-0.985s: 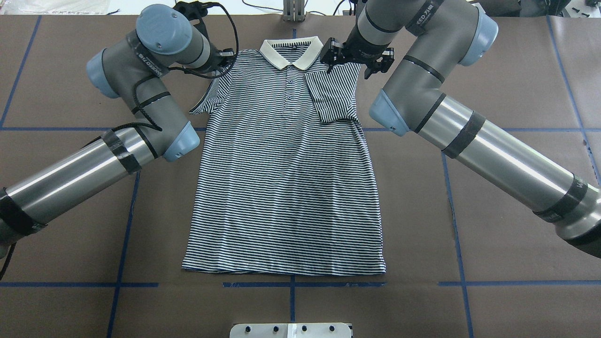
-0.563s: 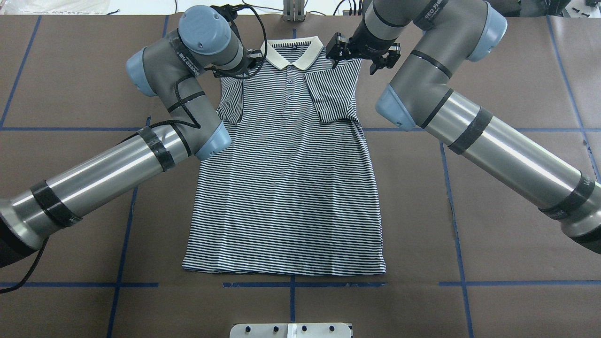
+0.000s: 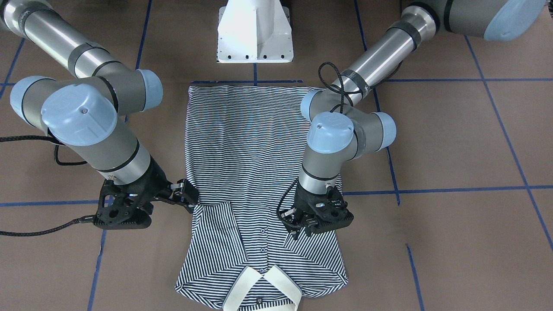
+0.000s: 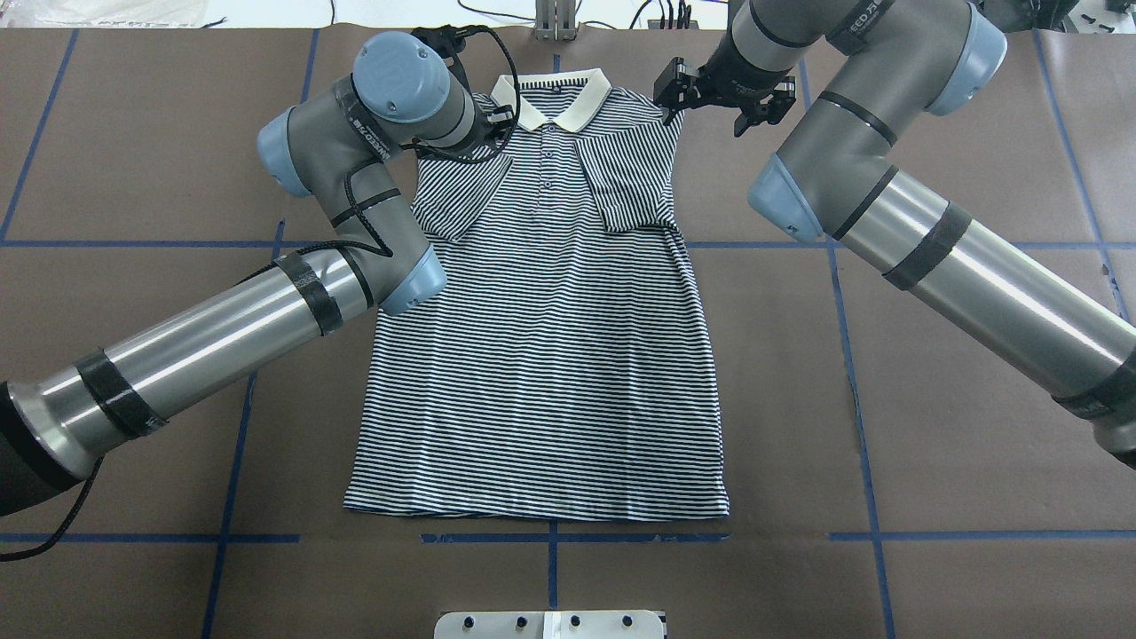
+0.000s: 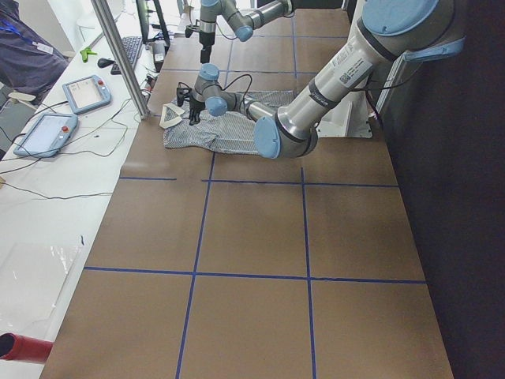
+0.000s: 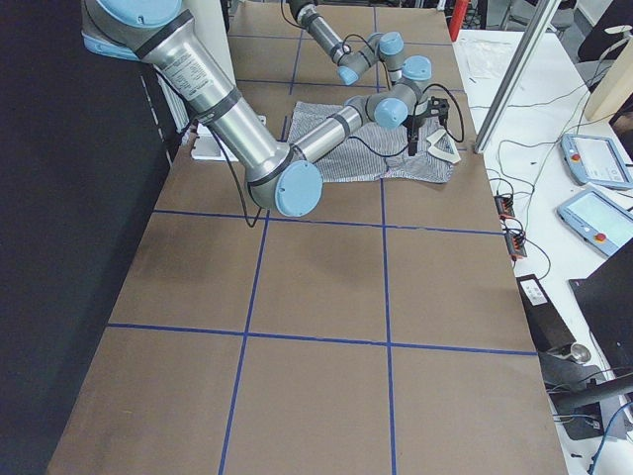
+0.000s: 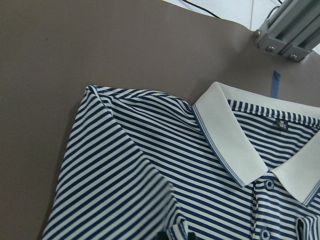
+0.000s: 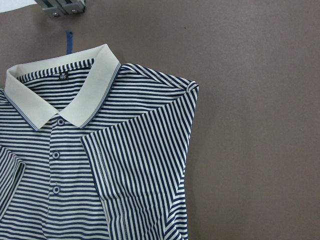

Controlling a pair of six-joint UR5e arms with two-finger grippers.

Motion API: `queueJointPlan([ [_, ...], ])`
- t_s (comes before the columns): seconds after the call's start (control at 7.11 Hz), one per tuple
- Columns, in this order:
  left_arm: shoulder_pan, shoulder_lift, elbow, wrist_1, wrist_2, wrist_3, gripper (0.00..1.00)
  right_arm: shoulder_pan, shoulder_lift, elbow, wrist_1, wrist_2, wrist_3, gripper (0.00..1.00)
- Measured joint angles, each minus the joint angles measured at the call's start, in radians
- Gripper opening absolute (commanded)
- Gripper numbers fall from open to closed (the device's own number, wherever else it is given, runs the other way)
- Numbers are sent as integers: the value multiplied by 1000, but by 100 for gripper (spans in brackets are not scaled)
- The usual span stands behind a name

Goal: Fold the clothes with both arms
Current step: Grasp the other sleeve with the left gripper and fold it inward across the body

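The striped polo shirt (image 4: 541, 355) lies flat on the brown table, cream collar (image 4: 550, 98) at the far edge. It also shows in the front view (image 3: 246, 147). Its right sleeve (image 4: 626, 182) is folded in over the chest. My left gripper (image 4: 493, 124) (image 3: 298, 231) is opening and has just let go of the left sleeve (image 4: 457, 191), laid low over the chest beside the placket. The left wrist view shows the sleeve fabric (image 7: 150, 200) close under the camera. My right gripper (image 4: 710, 102) (image 3: 149, 203) is open and empty, just off the shirt's right shoulder (image 8: 187, 87).
The white pedestal base (image 3: 255, 34) stands at the hem side. Blue tape lines (image 4: 550, 538) grid the table. An aluminium post (image 4: 555, 18) rises beyond the collar. Tablets and cables (image 5: 85, 93) lie on a side bench.
My left gripper has carried the left sleeve inward from the shirt's side onto the chest. My right gripper has moved outward from the collar to beside the right shoulder.
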Motion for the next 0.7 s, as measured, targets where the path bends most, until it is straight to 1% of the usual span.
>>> queueJointPlan([
  [0.28,-1,4,-17,-33,-5,7,100,-1,-11,1,1,-1,0,100],
  [0.42,-3,23,-59,-28,-31,11,100,-7,-25,14,2,-4,9,100],
  [0.56,-5,69,-131,-17,-72,19,100,-25,-60,58,2,-17,41,100],
  [0.7,-7,155,-250,0,-101,35,100,-59,-119,135,1,-45,90,100],
])
